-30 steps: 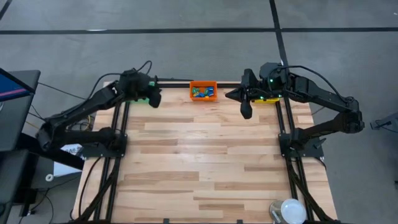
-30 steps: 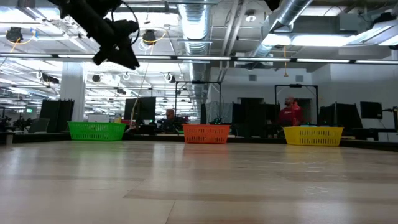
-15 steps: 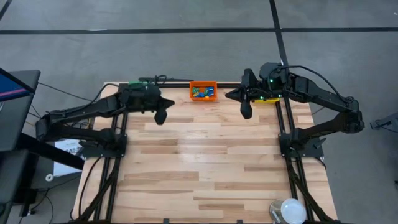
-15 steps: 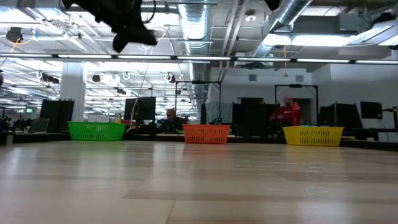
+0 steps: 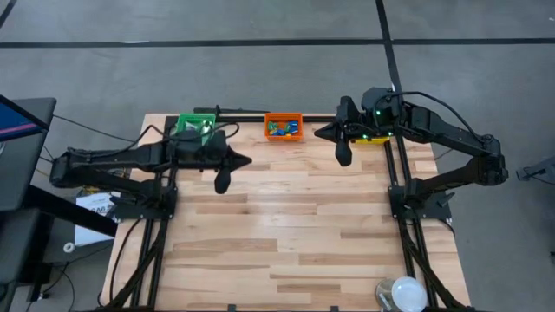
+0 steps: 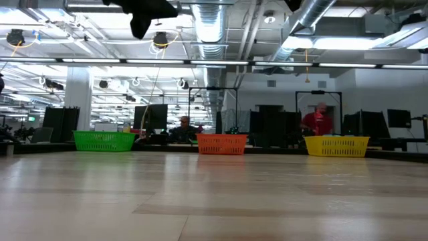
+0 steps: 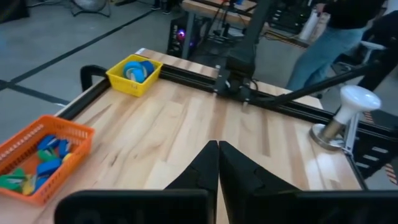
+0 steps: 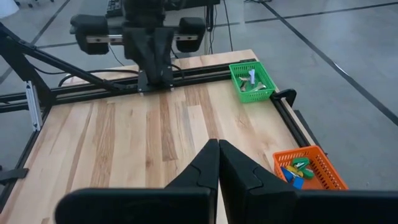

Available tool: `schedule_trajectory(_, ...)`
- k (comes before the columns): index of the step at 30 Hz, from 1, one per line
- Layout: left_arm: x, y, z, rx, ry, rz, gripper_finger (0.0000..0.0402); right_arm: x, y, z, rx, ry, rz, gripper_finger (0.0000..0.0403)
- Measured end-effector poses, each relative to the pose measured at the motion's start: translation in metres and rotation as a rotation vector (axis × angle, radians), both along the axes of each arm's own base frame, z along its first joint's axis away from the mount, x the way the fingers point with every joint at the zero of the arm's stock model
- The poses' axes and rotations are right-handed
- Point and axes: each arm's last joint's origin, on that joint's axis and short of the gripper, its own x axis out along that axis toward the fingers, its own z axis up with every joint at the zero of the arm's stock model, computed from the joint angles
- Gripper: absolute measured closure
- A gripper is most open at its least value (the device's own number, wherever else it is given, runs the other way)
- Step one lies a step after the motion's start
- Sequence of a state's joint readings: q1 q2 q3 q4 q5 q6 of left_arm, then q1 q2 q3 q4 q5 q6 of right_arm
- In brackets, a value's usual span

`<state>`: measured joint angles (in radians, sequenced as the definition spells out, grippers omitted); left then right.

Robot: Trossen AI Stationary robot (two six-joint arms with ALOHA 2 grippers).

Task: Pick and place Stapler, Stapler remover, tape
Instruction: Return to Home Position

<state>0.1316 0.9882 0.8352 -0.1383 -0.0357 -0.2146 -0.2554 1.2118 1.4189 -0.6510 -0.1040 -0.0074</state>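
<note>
Three small bins stand along the table's far edge: a green bin (image 5: 192, 126), an orange bin (image 5: 284, 126) and a yellow bin (image 5: 375, 138) partly under the right arm. Blue tape rolls (image 7: 134, 67) lie in the yellow bin (image 7: 134, 76). Small blue, yellow and green staplers (image 7: 38, 163) fill the orange bin. Pale metal pieces (image 8: 251, 79) lie in the green bin. My left gripper (image 5: 223, 180) hangs shut and empty above the bare wood, nearer than the green bin. My right gripper (image 5: 343, 154) waits shut and empty beside the yellow bin.
A white round-topped stand (image 5: 403, 293) sits at the table's near right corner. Black frame rails (image 5: 399, 199) run along both sides and the far edge. Bare wood (image 5: 286, 217) spans the middle and near part. People (image 6: 319, 122) move in the room behind.
My left gripper has swung from above the green bin toward the table's near edge and a little right, rising as it went, and has closed. The green bin now shows partly uncovered. A person in red has walked about behind the table.
</note>
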Motion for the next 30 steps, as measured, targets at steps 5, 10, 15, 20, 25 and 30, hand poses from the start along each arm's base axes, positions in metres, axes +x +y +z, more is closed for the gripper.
schedule_trajectory(5,0.001,-0.004,0.001,0.001,-0.007,-0.018,0.0398,0.0,0.0,0.0,0.0,0.0,0.0,0.0403)
schedule_trajectory(10,0.001,-0.008,0.001,0.001,-0.008,-0.035,0.0398,0.0,0.0,0.0,0.0,0.0,0.0,0.0403)
schedule_trajectory(15,0.004,-0.014,-0.001,0.01,-0.001,-0.067,0.0398,0.0,0.0,0.0,0.0,0.0,0.0,0.0403)
schedule_trajectory(20,0.013,-0.026,-0.005,0.065,0.004,-0.137,0.0399,0.0,0.0,0.0,0.0,0.0,0.001,0.0403)
schedule_trajectory(25,0.029,-0.032,-0.017,0.117,0.043,-0.184,0.0399,0.0,0.0,0.0,0.0,-0.001,0.001,0.0403)
schedule_trajectory(30,0.044,-0.035,-0.031,0.166,0.084,-0.22,0.0399,0.0,0.0,0.0,0.0,-0.001,0.001,0.0403)
